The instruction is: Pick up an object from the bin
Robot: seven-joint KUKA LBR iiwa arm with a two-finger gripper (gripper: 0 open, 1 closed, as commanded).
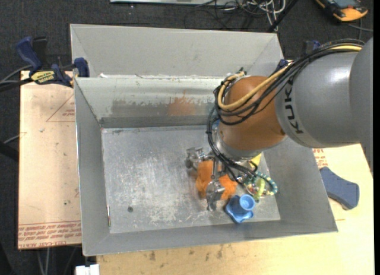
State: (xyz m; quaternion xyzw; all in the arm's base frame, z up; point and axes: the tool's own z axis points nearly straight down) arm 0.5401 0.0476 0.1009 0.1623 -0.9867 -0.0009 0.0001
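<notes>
My gripper is low in the bin's front right part, below the arm's orange dome. Its two metal fingers stand apart, one behind and one in front of an orange lumpy thing that lies between them on the floor. Whether the pads touch it I cannot see. A blue plastic cap-like thing lies just right of the front finger. A green and multicoloured stringy thing lies further right, and a yellow piece peeks out under the dome.
The small heap sits against the bin's right slope near the front wall. Bare scratched metal floor stretches to the left and back. The arm and its cables cover the bin's right rear.
</notes>
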